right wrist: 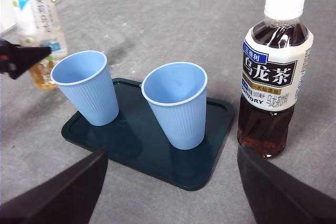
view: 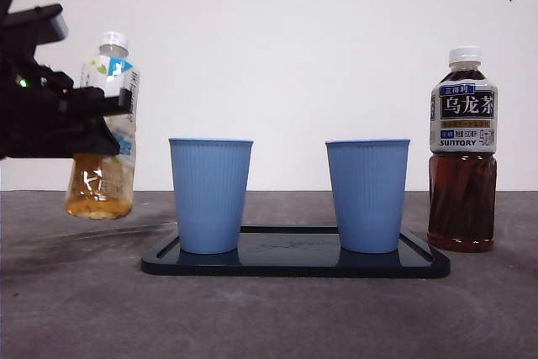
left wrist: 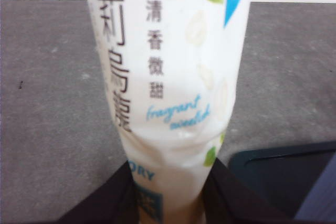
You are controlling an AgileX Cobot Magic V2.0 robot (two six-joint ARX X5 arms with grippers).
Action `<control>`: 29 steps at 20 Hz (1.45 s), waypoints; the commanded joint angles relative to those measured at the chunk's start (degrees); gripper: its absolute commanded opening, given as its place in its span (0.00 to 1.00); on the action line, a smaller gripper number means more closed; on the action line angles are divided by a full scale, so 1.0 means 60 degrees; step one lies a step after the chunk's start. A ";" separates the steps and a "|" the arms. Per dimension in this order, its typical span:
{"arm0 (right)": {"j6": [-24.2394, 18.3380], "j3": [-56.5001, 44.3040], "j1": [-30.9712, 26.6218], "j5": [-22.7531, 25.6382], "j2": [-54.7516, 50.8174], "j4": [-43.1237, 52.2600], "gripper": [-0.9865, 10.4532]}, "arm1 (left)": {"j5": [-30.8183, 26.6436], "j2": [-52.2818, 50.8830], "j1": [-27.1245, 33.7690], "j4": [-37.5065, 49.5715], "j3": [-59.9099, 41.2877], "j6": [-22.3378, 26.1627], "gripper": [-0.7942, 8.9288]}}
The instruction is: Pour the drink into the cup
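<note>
Clamped tight around the pale tea bottle (view: 104, 136), the left gripper (view: 101, 115) has it lifted clear of the table (view: 76, 292), off to the outer side of the tray (view: 294, 262) and just beside the nearer blue cup (view: 210, 195). That bottle is white-capped, tilted a little, with amber drink pooled in its lower part. In the left wrist view the two black jaws pinch the bottle's (left wrist: 168, 77) label from both sides, and a corner of the tray (left wrist: 283, 174) shows beside it.

Both cups stand upright on the dark tray, the second cup (view: 368, 195) towards the dark tea bottle (view: 462, 149), which stands capped on the table just past the tray's other end. Both cups look empty from the right wrist view.

Right gripper (right wrist: 173, 192) hangs spread wide and empty, well above the tray.
</note>
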 commanded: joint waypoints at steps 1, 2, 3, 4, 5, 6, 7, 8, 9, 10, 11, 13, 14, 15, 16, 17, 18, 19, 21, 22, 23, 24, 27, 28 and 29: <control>0.0102 0.0087 0.0062 0.0015 0.0011 0.0055 0.43 | -0.0011 0.0393 0.0000 0.0867 0.0168 -0.0018 0.09; 0.0102 0.0087 0.0062 0.0018 0.0011 0.0058 0.43 | -0.0007 0.0499 0.0007 0.0900 0.0168 0.0015 0.09; 0.0102 0.0087 0.0062 0.0018 0.0011 0.0055 0.43 | -0.0007 0.0630 0.0036 0.0936 0.0168 0.0055 0.09; 0.0102 0.0087 0.0062 0.0018 0.0011 0.0055 0.43 | -0.0007 0.0750 0.0091 0.0951 0.0168 0.0047 0.09; 0.0102 0.0087 0.0062 0.0018 0.0011 0.0058 0.43 | -0.0007 0.0849 0.0128 0.0940 0.0168 0.0047 0.09; 0.0098 0.0087 0.0062 0.0018 0.0011 0.0055 0.43 | -0.0007 0.0918 0.0135 0.0943 0.0168 0.0044 0.09; 0.0095 0.0087 0.0062 0.0018 0.0011 0.0058 0.43 | -0.0007 0.0929 0.0135 0.0922 0.0168 0.0007 0.09; 0.0095 0.0087 0.0062 0.0018 0.0011 0.0058 0.43 | -0.0007 0.0929 0.0135 0.0885 0.0168 -0.0022 0.09; 0.0087 0.0087 0.0062 0.0018 0.0011 0.0055 0.43 | -0.0007 0.0929 0.0135 0.0852 0.0168 -0.0044 0.13; 0.0069 0.0087 0.0062 0.0018 0.0011 0.0058 0.43 | -0.0007 0.0929 0.0135 0.0780 0.0168 -0.0062 0.17; 0.0062 0.0087 0.0062 0.0018 0.0011 0.0058 0.43 | -0.0007 0.0925 0.0131 0.0630 0.0168 -0.0109 0.22; 0.0058 0.0087 0.0062 0.0018 0.0011 0.0058 0.43 | -0.0007 0.0925 0.0128 0.0219 0.0168 -0.0361 0.28; 0.0058 0.0087 0.0062 0.0018 0.0011 0.0058 0.43 | -0.0007 0.0925 0.0124 -0.0073 0.0168 -0.0470 0.28; 0.0047 0.0087 0.0062 0.0018 0.0011 0.0058 0.43 | -0.0004 0.0914 0.0117 -0.0368 0.0168 -0.0492 0.28; 0.0026 0.0087 0.0062 0.0018 0.0011 0.0058 0.43 | 0.0000 0.0907 0.0102 -0.0659 0.0168 -0.0495 0.29; 0.0022 0.0087 0.0062 0.0018 0.0011 0.0058 0.43 | 0.0004 0.0896 0.0069 -0.0954 0.0168 -0.0495 0.31; 0.0018 0.0087 0.0062 0.0018 0.0011 0.0058 0.43 | 0.0004 0.0892 0.0047 -0.1242 0.0168 -0.0499 0.36; 0.0018 0.0087 0.0062 0.0018 0.0011 0.0058 0.43 | 0.0000 0.0889 0.0022 -0.1490 0.0168 -0.0510 0.38; -0.0015 0.0087 0.0062 0.0015 0.0011 0.0058 0.43 | 0.0004 0.0889 -0.0015 -0.1796 0.0168 -0.0525 0.38; -0.0018 0.0087 0.0062 0.0018 0.0011 0.0058 0.43 | 0.0004 0.0889 -0.0018 -0.1894 0.0168 -0.0525 0.38; -0.0018 0.0087 0.0062 0.0015 0.0011 0.0058 0.43 | 0.0000 0.0889 -0.0018 -0.1974 0.0168 -0.0525 0.39; -0.0055 0.0087 0.0062 0.0015 0.0011 0.0058 0.43 | 0.0000 0.0885 -0.0018 -0.2065 0.0168 -0.0539 0.39; -0.0135 0.0087 0.0062 0.0015 0.0011 0.0058 0.43 | 0.0004 0.0816 -0.0018 -0.2379 0.0168 -0.0550 0.41; -0.0153 0.0087 0.0062 0.0015 0.0011 0.0058 0.43 | 0.0004 0.0783 -0.0018 -0.2477 0.0168 -0.0550 0.41; -0.0153 0.0087 0.0062 0.0015 0.0011 0.0058 0.43 | 0.0004 0.0750 -0.0018 -0.2554 0.0168 -0.0550 0.41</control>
